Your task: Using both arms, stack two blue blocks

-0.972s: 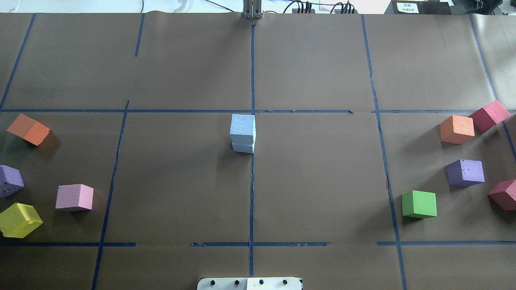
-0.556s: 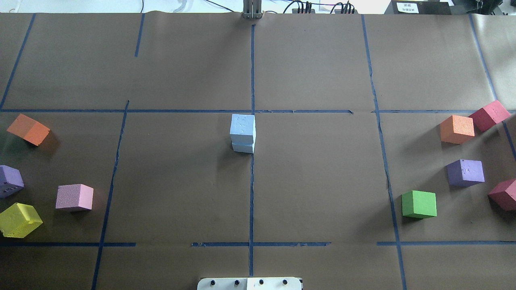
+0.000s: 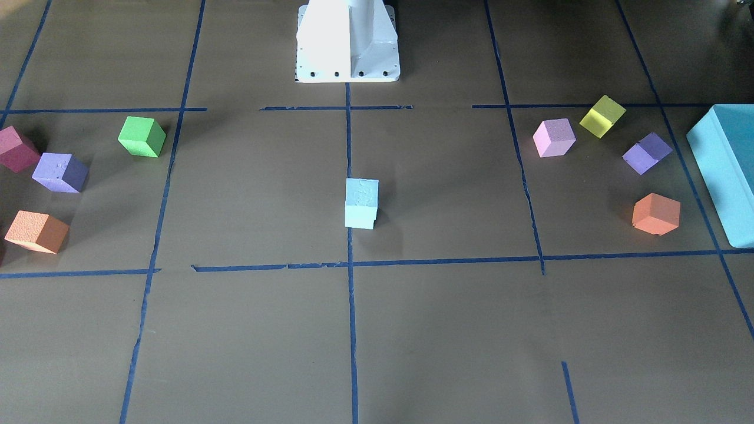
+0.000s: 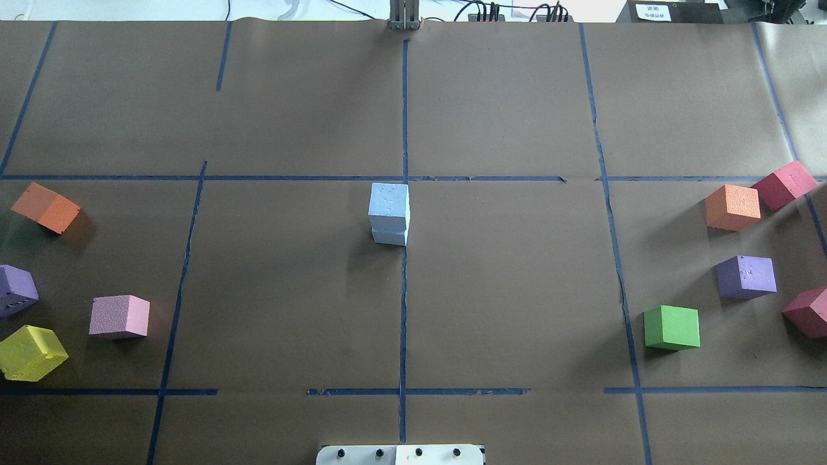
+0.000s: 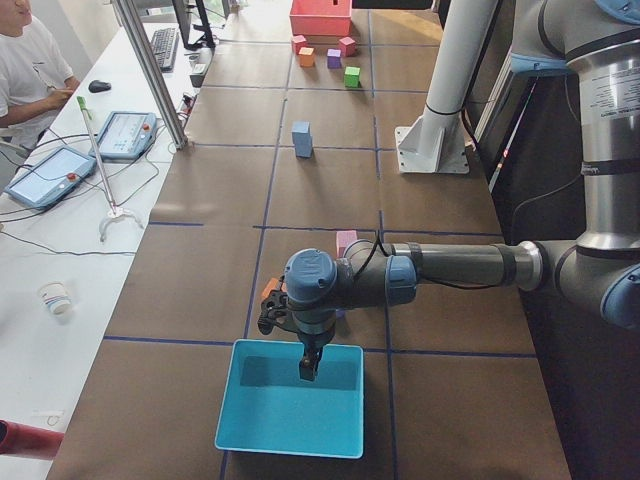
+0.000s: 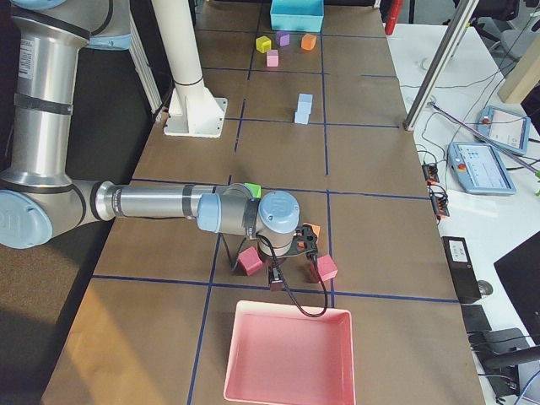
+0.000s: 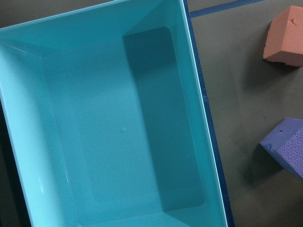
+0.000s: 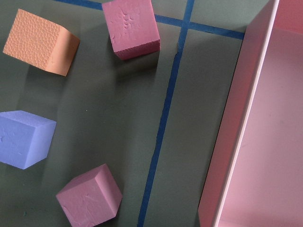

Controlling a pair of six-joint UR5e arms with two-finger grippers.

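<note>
At the centre of the desk (image 4: 517, 290), the upper blue block (image 4: 389, 201) is seated on the lower blue block (image 4: 389, 237), the stack's long axis upright. The left arm (image 5: 450, 265) is held over the teal box (image 5: 290, 415), the right arm (image 6: 152, 202) beside the pink tray (image 6: 287, 359); the stack lies well apart from both sets of jaws, neither evidently nearer. Whether the jaws are spread cannot be told.
</note>
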